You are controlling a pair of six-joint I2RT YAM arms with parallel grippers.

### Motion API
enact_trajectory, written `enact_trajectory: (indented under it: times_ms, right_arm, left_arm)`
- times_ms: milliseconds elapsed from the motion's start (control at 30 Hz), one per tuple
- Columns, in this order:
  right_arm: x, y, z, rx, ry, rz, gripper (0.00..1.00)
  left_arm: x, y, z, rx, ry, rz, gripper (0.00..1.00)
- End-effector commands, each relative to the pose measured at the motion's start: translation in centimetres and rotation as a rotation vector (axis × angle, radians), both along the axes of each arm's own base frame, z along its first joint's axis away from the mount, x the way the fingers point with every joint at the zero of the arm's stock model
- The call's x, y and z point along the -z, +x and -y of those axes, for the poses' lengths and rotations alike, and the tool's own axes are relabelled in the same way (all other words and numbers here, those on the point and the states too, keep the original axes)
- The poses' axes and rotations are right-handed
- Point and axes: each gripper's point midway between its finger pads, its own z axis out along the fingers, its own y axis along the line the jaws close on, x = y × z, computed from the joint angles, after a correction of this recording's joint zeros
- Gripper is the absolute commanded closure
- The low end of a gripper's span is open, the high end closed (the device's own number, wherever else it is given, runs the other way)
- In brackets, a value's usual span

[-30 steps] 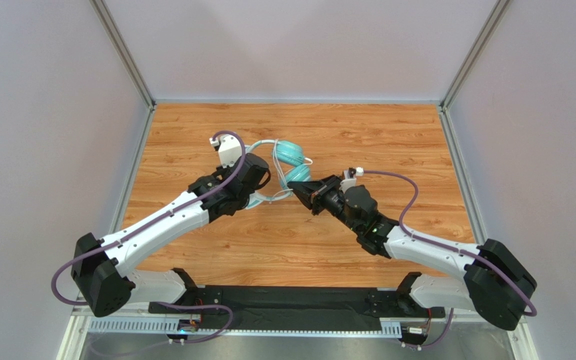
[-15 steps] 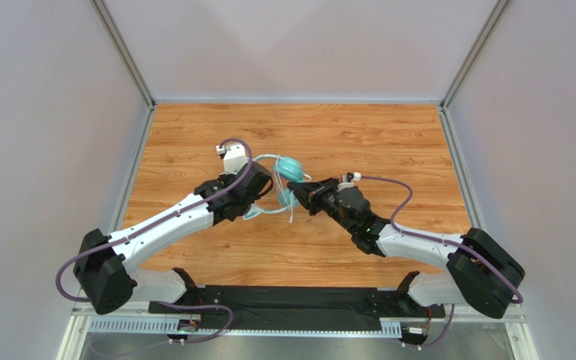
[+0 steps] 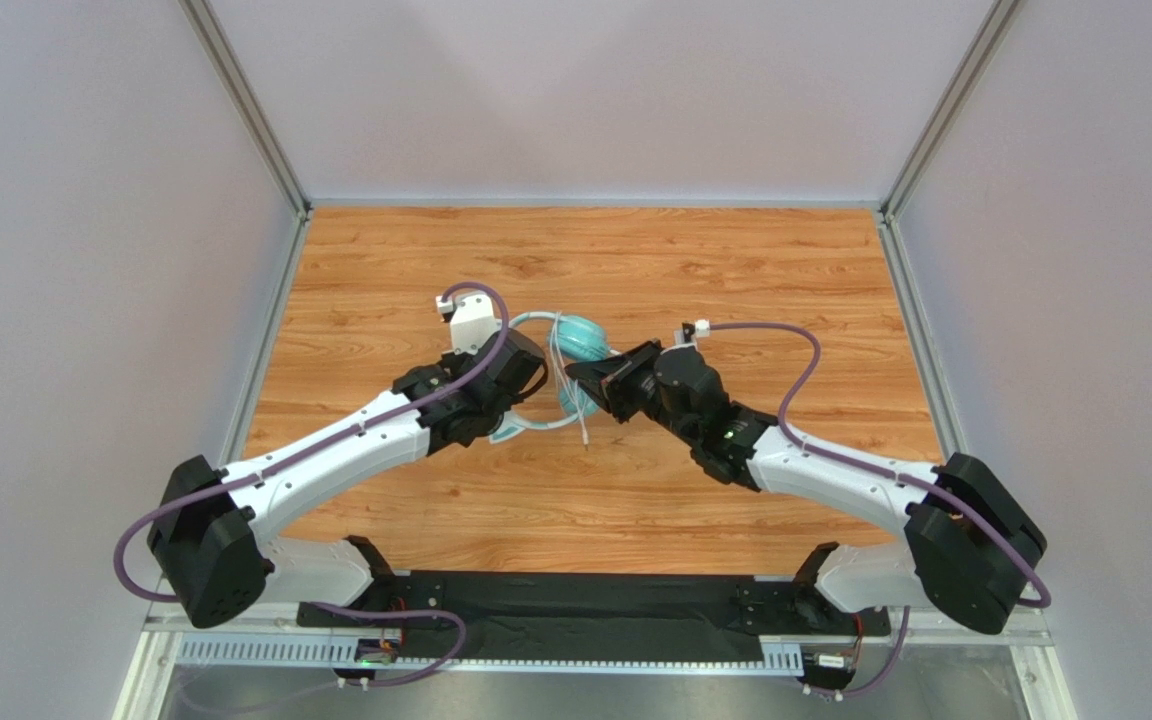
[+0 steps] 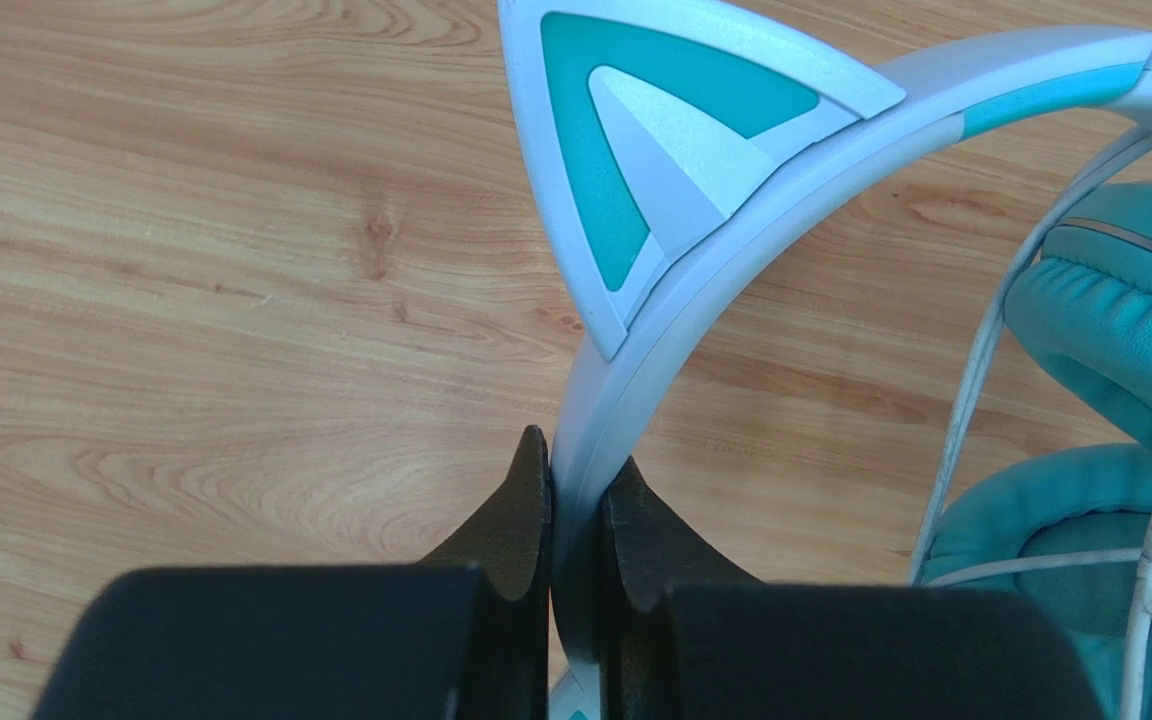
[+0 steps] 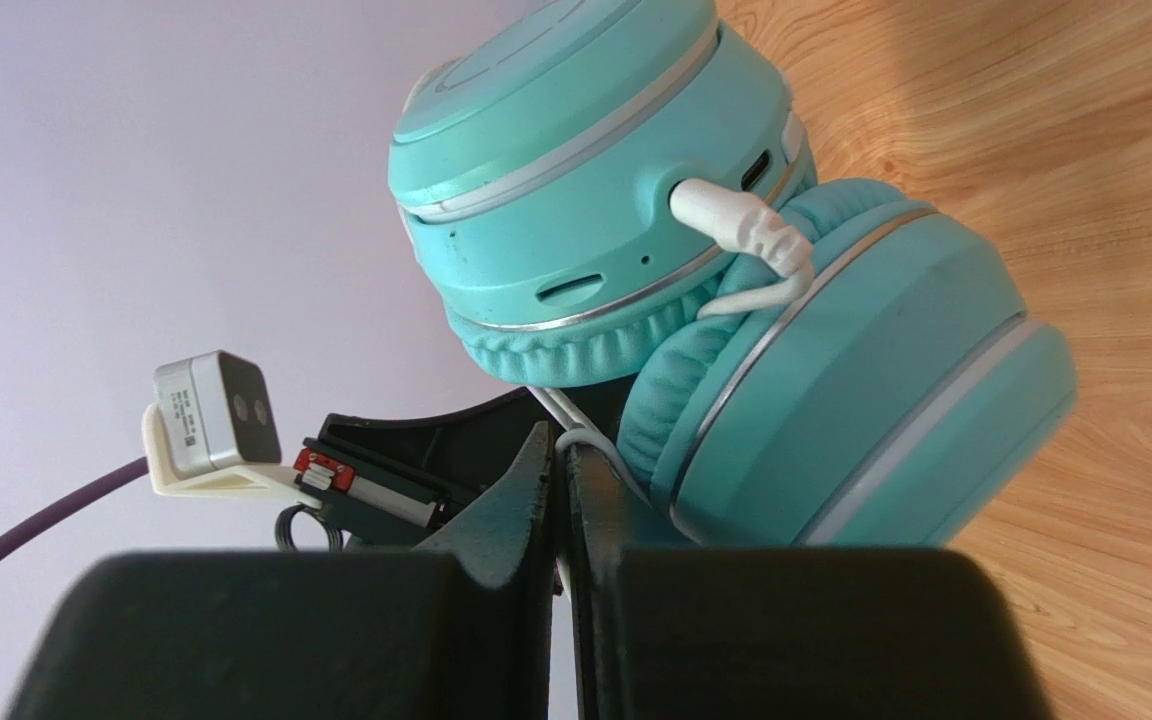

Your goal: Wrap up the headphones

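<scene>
Position: headphones (image 3: 579,342) over the middle of the surface (image 3: 687,255), between both arms.
Grip: left fingers (image 4: 525,510) clenched on the headband (image 4: 778,210), just below a cat ear (image 4: 642,135); right fingers (image 5: 525,503) closed, apparently pinching the cable (image 5: 748,233) under the cups (image 5: 838,390).
Progress, judged: some cable crosses the cups, a loose strand hangs, so wrapping is unfinished.
No readable brand or writing.

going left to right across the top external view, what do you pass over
left arm's base → left arm's white forearm → headphones → right arm's white forearm → right arm's base
</scene>
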Motion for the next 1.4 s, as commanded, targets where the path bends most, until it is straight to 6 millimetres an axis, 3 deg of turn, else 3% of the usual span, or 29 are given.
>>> enact_trajectory:
  times_ms: [0,233,300,400,600,800,967,1200,1367]
  right_arm:
    - [-3.4,3.8,1.5,0.137,-0.008,0.1,1.0]
    - [0.6,3.4,3.9,0.277,-0.013,-0.148,1.0]
    - [0.9,3.5,4.1,0.287,-0.025,-0.164,0.94]
    - [3.6,2.8,4.9,0.305,-0.128,-0.268,0.89]
    - [10.6,0.9,6.5,0.338,-0.241,-0.431,0.94]
    - [13.7,0.2,6.2,0.281,-0.329,-0.464,1.0]
    - [13.3,0.2,5.3,0.233,-0.332,-0.433,1.0]
    - [8.4,2.0,3.9,0.177,-0.309,-0.252,1.0]
    - [6.2,3.1,1.0,0.041,-0.272,-0.115,1.0]
  left_arm:
    - [1.9,-2.7,1.3,0.17,0.056,-0.116,1.0]
    - [4.9,-4.1,1.8,0.177,0.035,-0.22,1.0]
    - [5.6,-4.5,2.1,0.18,0.025,-0.249,1.0]
    - [7.0,-5.3,2.6,0.205,0.022,-0.308,1.0]
    - [10.5,-6.8,3.5,0.24,0.012,-0.432,1.0]
    - [11.8,-7.1,4.4,0.268,0.0,-0.464,1.0]
    - [11.9,-6.9,4.4,0.271,0.01,-0.46,1.0]
    - [11.8,-6.6,4.2,0.277,0.027,-0.448,1.0]
    - [10.9,-6.1,4.2,0.297,0.037,-0.419,1.0]
